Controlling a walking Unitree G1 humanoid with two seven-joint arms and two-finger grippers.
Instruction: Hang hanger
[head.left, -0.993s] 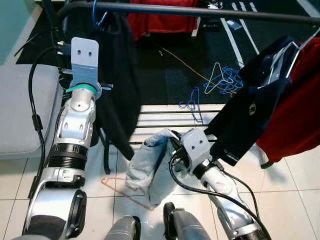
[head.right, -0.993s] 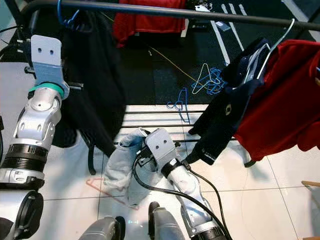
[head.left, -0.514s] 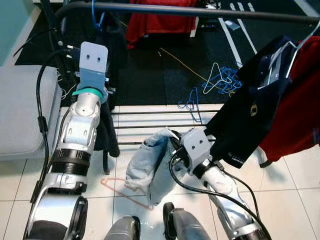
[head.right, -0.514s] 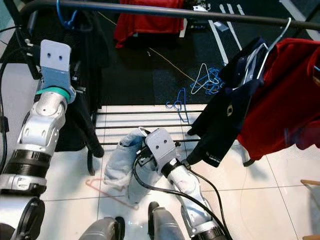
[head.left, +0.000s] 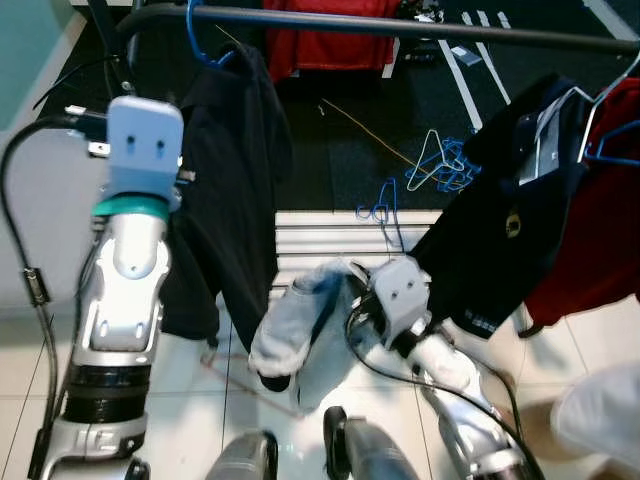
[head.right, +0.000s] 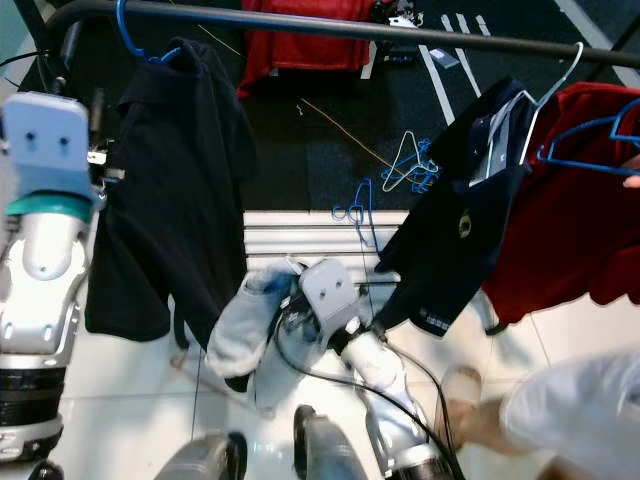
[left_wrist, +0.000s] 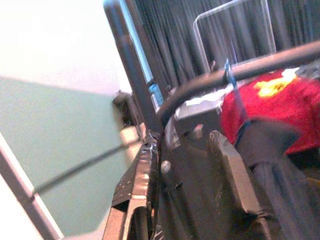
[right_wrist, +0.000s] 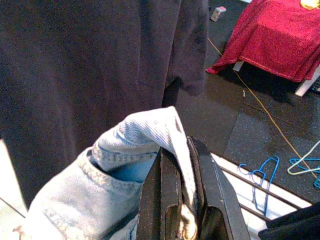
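We are looking down at the clothes rail (head.left: 400, 22), where the blue hanger (head.left: 196, 40) is hooked over the bar near its left end, carrying a black garment (head.left: 235, 180) that is hanging free below it, so the hanging itself looks done or very nearly done. Our left gripper (left_wrist: 187, 165) is raised beside that garment, close to the bar's bent corner, probably because it has been working at the hook; its fingers (left_wrist: 227, 170) are standing apart with nothing between them. Our right gripper (right_wrist: 182, 200) is held low in front of us, its fingers pressed together on a fold of pale blue denim (right_wrist: 135, 150), which is drooping towards the tiled floor (head.left: 250, 400); we judge it is being kept off the ground as the next piece to deal with. Further right a dark navy garment (head.left: 500, 230) and a red one (head.right: 570, 200) are hanging on their own hangers. Spare blue hangers (head.left: 440, 160) are lying on the dark mat beyond the rail. A person's foot (head.right: 465, 385) is showing near our right side
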